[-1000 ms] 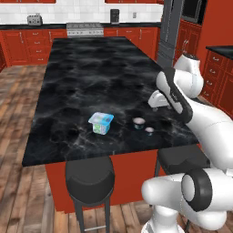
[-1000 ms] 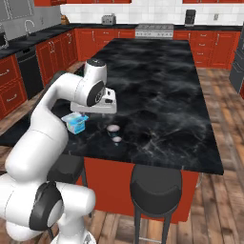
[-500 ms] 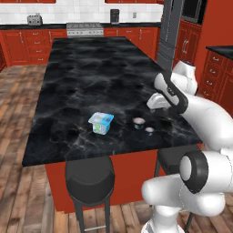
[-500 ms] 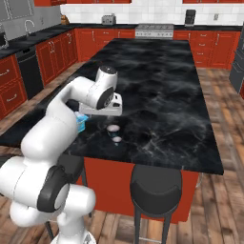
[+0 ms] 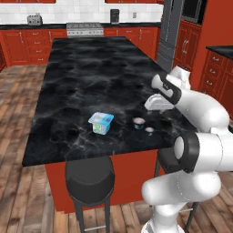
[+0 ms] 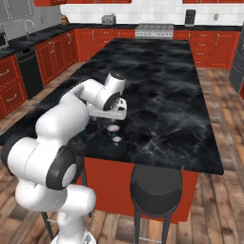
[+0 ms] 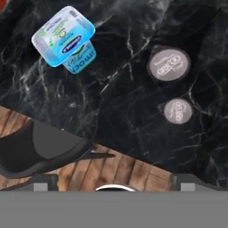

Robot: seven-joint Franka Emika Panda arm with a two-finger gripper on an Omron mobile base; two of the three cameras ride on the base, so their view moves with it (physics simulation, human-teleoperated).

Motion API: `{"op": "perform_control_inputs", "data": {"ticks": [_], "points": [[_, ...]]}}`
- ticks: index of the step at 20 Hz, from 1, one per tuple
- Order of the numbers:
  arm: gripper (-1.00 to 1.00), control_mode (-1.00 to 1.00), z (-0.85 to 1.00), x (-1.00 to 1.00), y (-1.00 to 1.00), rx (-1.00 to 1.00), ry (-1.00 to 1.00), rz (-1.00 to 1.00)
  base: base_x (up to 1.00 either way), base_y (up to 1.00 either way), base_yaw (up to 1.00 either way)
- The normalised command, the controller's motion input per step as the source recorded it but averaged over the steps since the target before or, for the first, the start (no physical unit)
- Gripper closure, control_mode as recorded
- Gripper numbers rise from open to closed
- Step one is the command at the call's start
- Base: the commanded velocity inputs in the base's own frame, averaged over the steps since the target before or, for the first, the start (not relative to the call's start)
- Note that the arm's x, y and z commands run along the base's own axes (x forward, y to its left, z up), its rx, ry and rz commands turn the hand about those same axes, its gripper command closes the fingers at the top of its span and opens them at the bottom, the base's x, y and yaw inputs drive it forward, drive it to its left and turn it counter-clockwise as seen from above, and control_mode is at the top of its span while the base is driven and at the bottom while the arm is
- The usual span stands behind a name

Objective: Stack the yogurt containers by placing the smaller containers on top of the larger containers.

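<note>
The light-blue-topped yogurt tub [image 5: 101, 123] stands on the black marble island [image 5: 91, 73], left of two tiny dark cups with pale tops. The bigger cup [image 5: 139, 121] sits just behind the smaller cup [image 5: 149, 130], close to the front edge. My gripper [image 5: 154, 105] hovers above and behind the cups, apart from them. In the hand view the tub [image 7: 64, 38] is at upper left, the bigger cup [image 7: 168, 63] and smaller cup [image 7: 177, 110] at right. The gripper [image 7: 116, 185] is open with nothing between its fingers. From the right base the cups [image 6: 113, 128] [image 6: 117, 139] lie under the hand; my arm hides the tub.
A black stool [image 5: 89, 177] stands below the island's front edge, under the tub; it also shows in the hand view as the stool [image 7: 40, 151]. Another stool [image 6: 156, 186] stands further right. Red cabinets [image 5: 27, 50] and a stove [image 5: 84, 29] line the far wall.
The hand has moved slightly down and toward the two cups. The tub and both cups have not moved.
</note>
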Motion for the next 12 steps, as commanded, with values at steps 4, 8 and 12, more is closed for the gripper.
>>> {"op": "perform_control_inputs", "data": {"ticks": [4, 8, 12], "points": [[-1.00, -1.00, -0.12, 0.37, -0.08, 0.05, 0.01, 0.00, 0.00, 0.00, 0.00], [-1.00, -1.00, -0.17, 0.34, -0.10, 0.01, 0.02, 0.00, 0.00, 0.00, 0.00], [-1.00, -1.00, -0.40, 0.34, -0.08, 0.10, 0.12, 0.00, 0.00, 0.00, 0.00]]}}
